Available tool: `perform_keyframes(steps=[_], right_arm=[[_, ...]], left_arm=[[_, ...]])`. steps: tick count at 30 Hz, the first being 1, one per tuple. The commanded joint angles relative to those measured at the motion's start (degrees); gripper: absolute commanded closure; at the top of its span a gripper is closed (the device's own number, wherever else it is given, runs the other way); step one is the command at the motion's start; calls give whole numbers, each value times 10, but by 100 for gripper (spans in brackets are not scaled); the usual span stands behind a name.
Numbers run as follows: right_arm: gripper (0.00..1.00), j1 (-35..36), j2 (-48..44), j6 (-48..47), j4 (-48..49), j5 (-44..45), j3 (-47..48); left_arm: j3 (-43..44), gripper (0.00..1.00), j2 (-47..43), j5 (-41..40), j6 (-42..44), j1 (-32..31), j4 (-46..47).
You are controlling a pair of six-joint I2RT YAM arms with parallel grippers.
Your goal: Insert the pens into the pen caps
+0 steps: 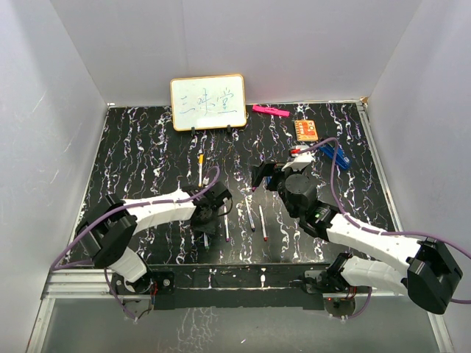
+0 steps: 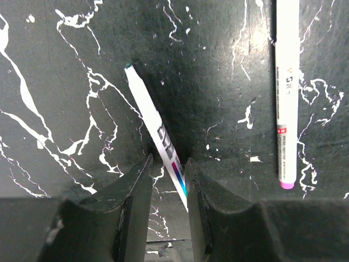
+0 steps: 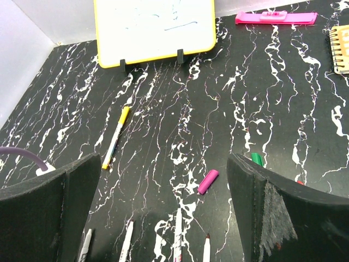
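**Straddling one pen on the left while the caps wait under the right arm**

The left fingers (image 2: 133, 196) stand narrow around a dark-tipped pen (image 2: 148, 106), one pad on each side of its barrel but not yet gripping it. They sit near the printed rear end. From there the pen's long axis runs out at a slant, up and to the left in the left wrist view, so the writing tip points away from the fingers. The pen is still resting on the surface. A second, pink-ended pen (image 2: 286, 93) lies apart to the right, nearly straight up the view, and is not touched.

The right fingers (image 3: 262, 202) are spread wide and hold nothing. Between and ahead of them on the surface lies a purple cap (image 3: 208, 181), tilted, with a green cap (image 3: 256, 159) just beside the right-hand finger. Four pens show at the near edge of that view, the rightmost one (image 3: 178, 234) pointing roughly toward the purple cap. Farther off to the left lies a yellow-capped pen (image 3: 116, 136), probably already done.

The coming move likely turns on this split. The pen is with the left arm, its tip free and leading, and the loose caps are nearer the right arm. The right arm seems best placed to pick up a cap and present its open end in line with the pen's slanted axis.
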Motion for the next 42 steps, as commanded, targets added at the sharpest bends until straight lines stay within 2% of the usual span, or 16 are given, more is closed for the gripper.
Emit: perform_keyframes(steps=[1, 9, 14, 16, 19, 21, 37, 42], right_arm=[[2, -1, 1, 5, 33, 3, 6], [2, -1, 10, 5, 34, 1, 6], [2, -1, 3, 3, 32, 7, 2], [2, -1, 0, 2, 31, 11, 0], [2, -1, -1, 2, 31, 17, -4], [2, -1, -1, 2, 31, 17, -5], [2, -1, -5, 5, 8, 35, -14], [2, -1, 1, 18, -14, 66, -13]], left_arm=[[-34, 71, -4, 32, 4, 0, -45], [-46, 70, 31, 34, -2, 3, -10], [-37, 66, 54, 28, 2, 10, -4], [-35, 71, 59, 24, 5, 12, -5], [-37, 93, 62, 25, 8, 15, 5], [-40, 98, 67, 25, 10, 17, 15], [-42, 100, 131, 21, 26, 26, 43], [-49, 100, 105, 29, 30, 27, 56]])
